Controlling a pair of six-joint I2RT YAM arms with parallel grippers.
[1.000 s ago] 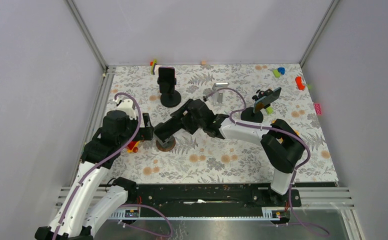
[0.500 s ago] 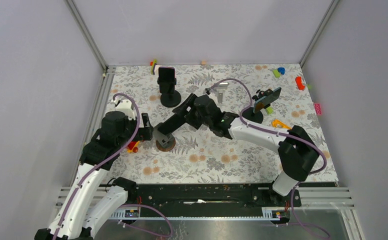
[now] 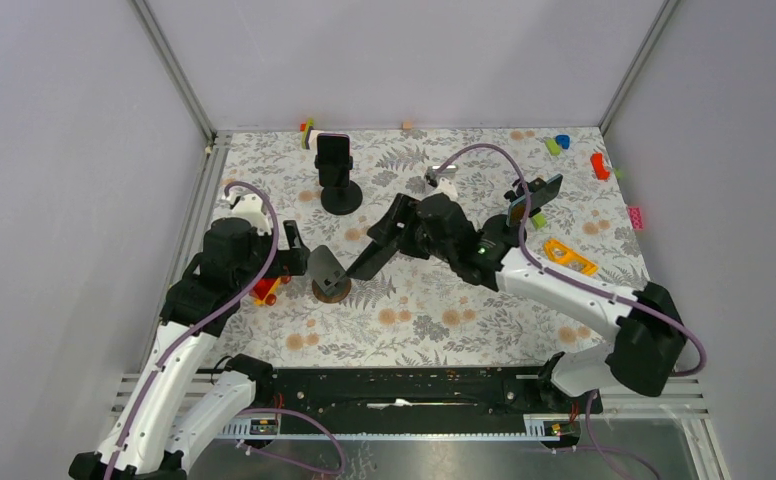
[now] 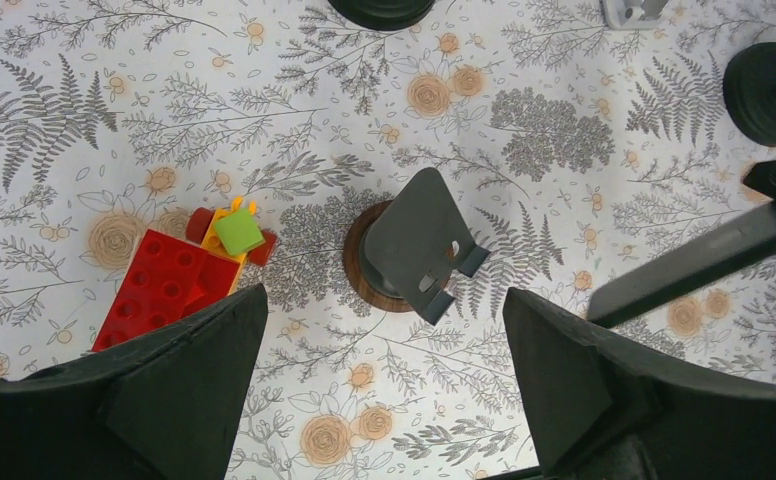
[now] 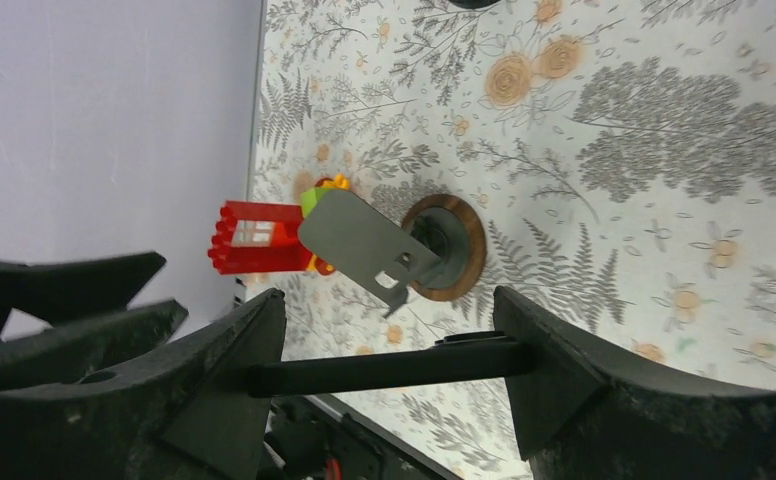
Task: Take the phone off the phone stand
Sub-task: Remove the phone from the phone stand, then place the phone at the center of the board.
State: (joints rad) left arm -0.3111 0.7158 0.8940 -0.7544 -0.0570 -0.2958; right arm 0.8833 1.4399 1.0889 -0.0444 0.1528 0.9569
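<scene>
Black and slab-like, the phone (image 3: 376,252) is clamped in the right gripper (image 3: 392,238). It hangs tilted in the air just right of the phone stand (image 3: 326,274) and apart from it, so from above the removal looks essentially done. The right arm reaches in long and low from the right, its forearm stretched diagonally over the table (image 3: 444,320). The left gripper (image 3: 299,262) hovers just left of the stand, its arm bent at the elbow.

From the left wrist, that pincer is spread wide with nothing in it. The bare grey stand plate on its brown round base lies below and between the fingers, with a red brick (image 4: 169,285) close beside. The phone pokes in at the right edge, clear of the plate.

From the right wrist, the phone (edge-on, a thin dark bar) runs from one finger to the other, pinched between them, with the empty stand beneath. I judge the next move calls for a steady carry away from the stand, a gentle set-down on the table, then release.
</scene>
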